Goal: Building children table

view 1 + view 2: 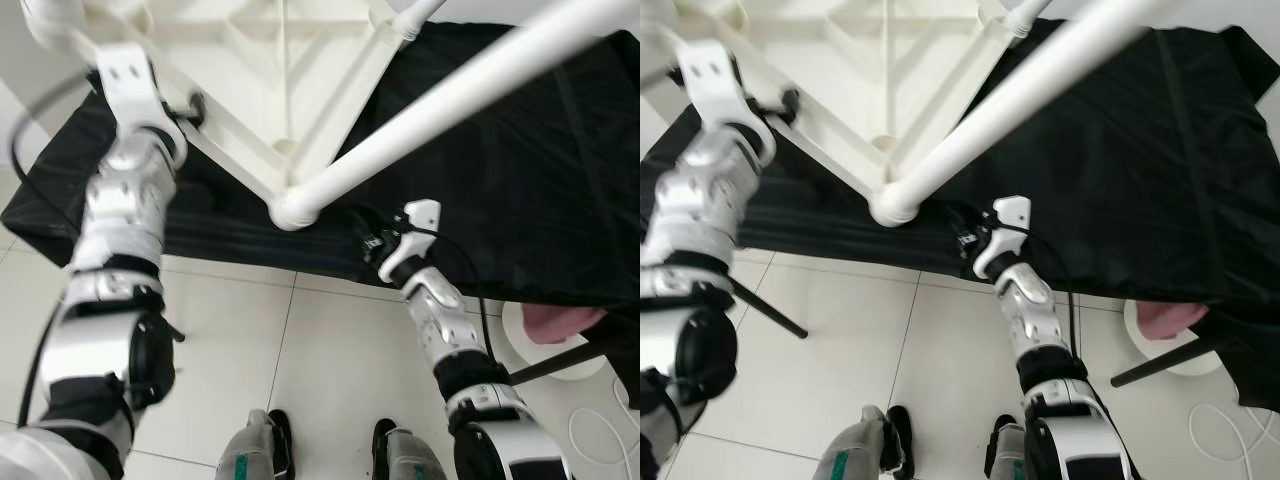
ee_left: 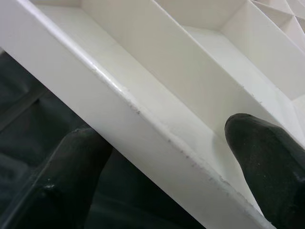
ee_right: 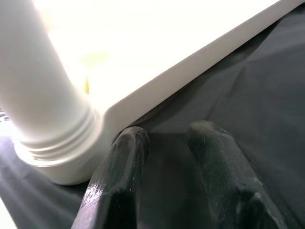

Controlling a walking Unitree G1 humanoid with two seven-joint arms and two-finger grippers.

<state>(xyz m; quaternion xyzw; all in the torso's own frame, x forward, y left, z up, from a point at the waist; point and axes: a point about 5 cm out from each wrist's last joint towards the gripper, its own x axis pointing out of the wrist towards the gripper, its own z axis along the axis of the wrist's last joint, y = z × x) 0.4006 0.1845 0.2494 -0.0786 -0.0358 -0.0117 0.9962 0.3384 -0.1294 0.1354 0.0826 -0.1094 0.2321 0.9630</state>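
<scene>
— Where's the children's table (image 1: 280, 90) sitting?

— Upside down on the black-draped worktop (image 1: 520, 190), ribbed underside up. One white leg (image 1: 450, 100) is seated in the near corner socket (image 1: 290, 208) and slants up and away to the robot's right; that is its long axis.

— And the end effectors?

— The left end effector (image 2: 167, 167) straddles the tabletop's side rim (image 2: 143, 119) — one black finger (image 2: 71, 171) outside against the cloth, the other (image 2: 267, 162) inside a rib pocket. It brackets the rim, though I can't tell whether it actually pinches it. The right end effector (image 3: 167, 157) lies low on the cloth just beside the socket, fingers spread a little with nothing between them — released.

— So which arm is nearer the leg?

— The right one; the socket and leg base lie immediately to its left. My guess is it must come round the leg base while the left steadies the rim.

— Room to move?

— The corner sits close to the worktop's front edge, with tiled floor (image 1: 300, 340) below. Open cloth lies to the right; the slanting leg crosses overhead there.
</scene>
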